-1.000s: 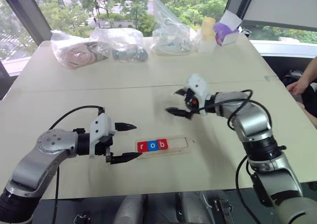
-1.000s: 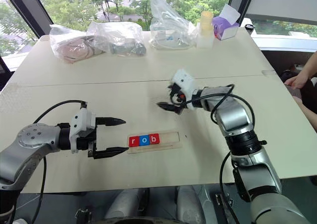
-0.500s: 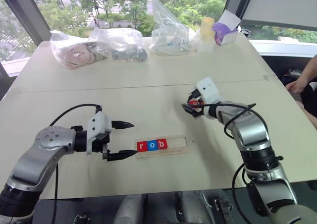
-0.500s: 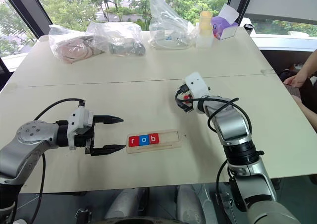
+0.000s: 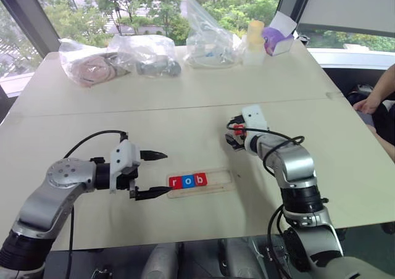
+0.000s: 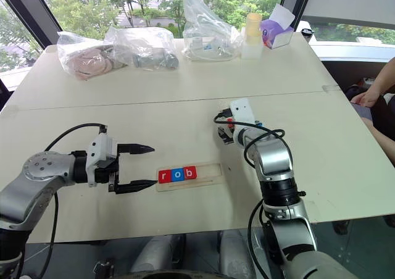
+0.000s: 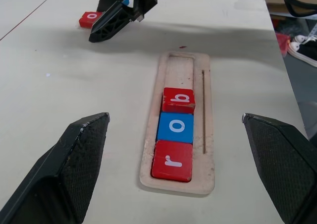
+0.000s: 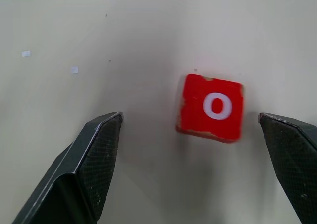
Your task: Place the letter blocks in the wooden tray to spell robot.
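The wooden tray (image 5: 223,177) lies near the table's front edge. Three letter blocks fill its left part: a red r (image 7: 172,160), a blue o (image 7: 176,127) and a red b (image 7: 179,100). A loose red o block (image 8: 211,107) lies flat on the table beyond the tray's right end. My right gripper (image 5: 233,138) hangs low over it, open, one finger on each side and apart from it. My left gripper (image 5: 165,174) is open just left of the tray, level with it and holding nothing.
Several clear plastic bags (image 5: 151,54) line the table's far edge, beside a yellow-capped bottle (image 5: 254,41) and a purple and white box (image 5: 278,38). A person's arm (image 5: 376,97) shows past the table's right side.
My right gripper has turned from pointing left to pointing forward and down, and has sunk toward the table over the red o block. The left gripper has stayed put.
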Motion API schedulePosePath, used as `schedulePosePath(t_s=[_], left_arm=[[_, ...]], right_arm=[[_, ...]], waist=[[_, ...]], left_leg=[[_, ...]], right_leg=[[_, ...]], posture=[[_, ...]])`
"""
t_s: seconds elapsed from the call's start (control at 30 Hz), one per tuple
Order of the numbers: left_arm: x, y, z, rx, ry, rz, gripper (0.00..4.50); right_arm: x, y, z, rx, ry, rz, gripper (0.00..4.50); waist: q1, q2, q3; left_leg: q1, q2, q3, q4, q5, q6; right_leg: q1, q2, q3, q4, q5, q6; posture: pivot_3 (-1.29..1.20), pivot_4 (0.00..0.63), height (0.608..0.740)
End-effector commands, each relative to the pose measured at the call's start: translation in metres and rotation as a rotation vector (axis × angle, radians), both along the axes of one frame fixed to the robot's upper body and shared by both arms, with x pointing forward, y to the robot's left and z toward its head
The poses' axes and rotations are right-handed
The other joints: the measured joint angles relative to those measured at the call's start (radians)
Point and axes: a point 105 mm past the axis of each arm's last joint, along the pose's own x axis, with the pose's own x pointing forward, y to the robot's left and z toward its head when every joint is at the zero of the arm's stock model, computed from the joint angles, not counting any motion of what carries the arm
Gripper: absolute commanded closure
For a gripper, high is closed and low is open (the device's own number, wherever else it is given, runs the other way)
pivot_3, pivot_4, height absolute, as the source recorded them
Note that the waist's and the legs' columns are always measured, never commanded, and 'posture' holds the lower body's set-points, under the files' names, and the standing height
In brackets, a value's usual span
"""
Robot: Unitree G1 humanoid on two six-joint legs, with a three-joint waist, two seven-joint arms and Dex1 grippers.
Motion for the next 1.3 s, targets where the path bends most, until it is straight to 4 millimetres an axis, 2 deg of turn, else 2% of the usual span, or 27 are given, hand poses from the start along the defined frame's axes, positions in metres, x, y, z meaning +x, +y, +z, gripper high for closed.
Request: schedulePosePath(t_s=[0.03, 0.1, 0.27, 0.37, 0.57, 0.77, 0.87, 1.1, 1.3], left_arm=[[-0.002, -0.002, 0.005, -0.006, -0.035, -0.011, 0.0], [-0.004, -0.003, 0.004, -0.008, -0.032, -0.013, 0.0], [-0.005, -0.004, -0.001, 0.017, -0.034, -0.032, 0.0], [-0.004, -0.005, -0.002, 0.018, -0.038, -0.04, 0.0], [-0.003, -0.006, -0.004, 0.013, -0.032, -0.047, 0.0], [0.0, -0.008, -0.004, -0.002, -0.025, -0.05, 0.0], [0.001, -0.009, -0.005, -0.006, -0.022, -0.057, 0.0], [0.004, -0.011, -0.004, -0.006, -0.028, -0.066, 0.0], [0.005, -0.011, -0.003, -0.005, -0.032, -0.063, 0.0]], right_arm=[[0.009, 0.001, 0.011, 0.017, -0.041, -0.023, 0.27], [0.011, 0.001, 0.008, 0.026, -0.02, -0.04, 0.8], [0.009, 0.001, 0.009, 0.014, -0.016, -0.033, 3.34], [-0.003, -0.002, 0.014, 0.0, -0.009, 0.003, 3.34], [-0.055, -0.02, 0.024, -0.021, 0.055, 0.065, 3.34], [-0.102, -0.04, 0.009, 0.012, 0.097, 0.032, 3.34], [-0.112, -0.041, 0.004, 0.048, 0.101, 0.018, 3.34], [-0.119, -0.039, -0.003, 0.069, 0.116, -0.004, 3.34], [-0.121, -0.036, 0.0, 0.068, 0.14, 0.065, 0.51]], waist=[[0.0, 0.0, 0.0], [-0.002, 0.0, 0.0], [0.001, 0.0, 0.0], [0.004, 0.0, 0.0], [0.002, 0.0, 0.0], [0.008, 0.0, 0.0], [0.0, 0.0, 0.0], [0.005, 0.0, 0.0], [0.005, 0.0, 0.0]], left_leg=[[0.0, 0.0, 0.0, 0.0, 0.0, 0.0], [0.0, 0.0, 0.0, 0.0, 0.0, 0.0], [0.0, 0.0, 0.0, 0.0, 0.0, 0.0], [0.0, 0.0, 0.0, 0.0, 0.0, 0.0], [-0.001, 0.0, -0.001, 0.0, 0.0, 0.001], [0.0, 0.001, -0.002, 0.0, 0.0, 0.001], [0.0, 0.0, 0.0, 0.001, 0.0, 0.001], [0.001, 0.001, 0.0, 0.002, 0.0, 0.001], [0.0, 0.001, 0.0, 0.001, 0.0, 0.001]], right_leg=[[0.0, 0.0, 0.0, 0.0, 0.0, 0.0], [0.0, 0.0, 0.0, 0.0, 0.0, 0.0], [0.0, 0.0, 0.0, 0.0, 0.0, 0.0], [0.0, 0.0, 0.0, 0.0, 0.0, 0.0], [0.0, -0.001, -0.001, -0.001, 0.0, 0.0], [0.001, 0.0, -0.002, 0.0, -0.001, 0.0], [0.002, -0.001, -0.001, -0.001, -0.001, 0.001], [0.002, 0.0, -0.001, -0.001, -0.001, 0.0], [0.002, 0.0, -0.001, -0.001, -0.001, 0.001]], posture=[[0.0, 0.15, 0.74], [0.0, 0.15, 0.74], [0.0, 0.15, 0.74], [0.0, 0.15, 0.74], [0.0, 0.15, 0.74], [0.0, 0.15, 0.74], [0.0, 0.15, 0.74], [0.0, 0.15, 0.74], [0.0, 0.15, 0.74]])
